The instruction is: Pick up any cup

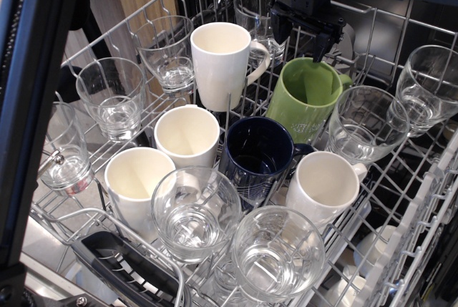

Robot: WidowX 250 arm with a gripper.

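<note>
Rack, left side: clear glasses (113,96) stand along the left edge of the wire dish rack (57,200); none bears on the pick.
Tall white mug (222,64): upright just left of the target, handle pointing right toward it. A wide approach on that side could clip the handle.
Navy mug (256,153): sits in front of and below the target, close against its lower side.
Cup (309,98): the olive-green mug, centre-right of the rack, tilted so its mouth faces up and toward the back; handle at its upper right.
Gripper (304,33): black, hanging just above and behind the cup's far rim, not touching it.
Fingers: apart, two dark tips (278,29) showing either side of a gap.
Step in hand: judged to be the descent onto the rim.
Doing it well: one tip should go inside the mouth and one outside the far wall, matched to the cup's tilt, before closing.
Risk: glazed wall may slip; lift along the tilt to clear the rack tines.
Right neighbour: a clear glass (365,124) sits just beside the cup, leaving little room on that side.
</note>
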